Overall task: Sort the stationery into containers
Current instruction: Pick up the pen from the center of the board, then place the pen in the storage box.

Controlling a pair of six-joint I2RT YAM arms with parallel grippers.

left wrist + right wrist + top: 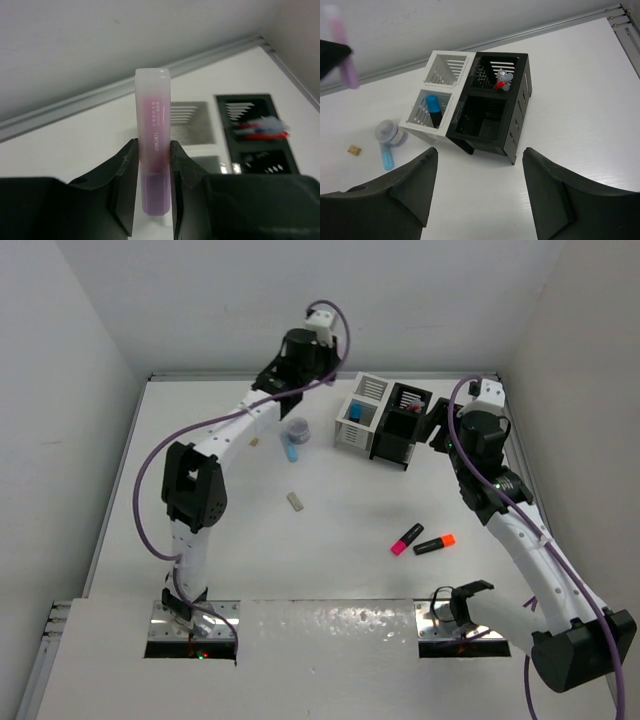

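**Position.** The left gripper (153, 150) was closed on the pink stick (153, 112). Its jaws pinched the stick around the middle, and about half of the length stood clear above them. The stick was held off the counter (340, 525), at roughly 10 o'clock from the containers (383, 418) in the overhead view. The right gripper (480, 152) was spread wide and held nothing, hovering just beside the black bin (492, 115) on its 3 o'clock side.

**Hazards, as judged.**
1. The middle pinch left a free end on both sides, so a quick swing could pivot the stick in the jaws or let it slip out.
2. The compartments were narrow. A tilted stick could catch a rim and fall outside, or land in the wrong bin.
3. A blue highlighter (434, 109) already stood in the near compartment of the white bin (449, 66) and could deflect the drop.
4. Both arms were near the containers, and contact could shove the light bins.
5. The blue stick (292, 448) and the greyish round piece (296, 427) lay at 9 o'clock of the white bin. A low approach might scatter them.
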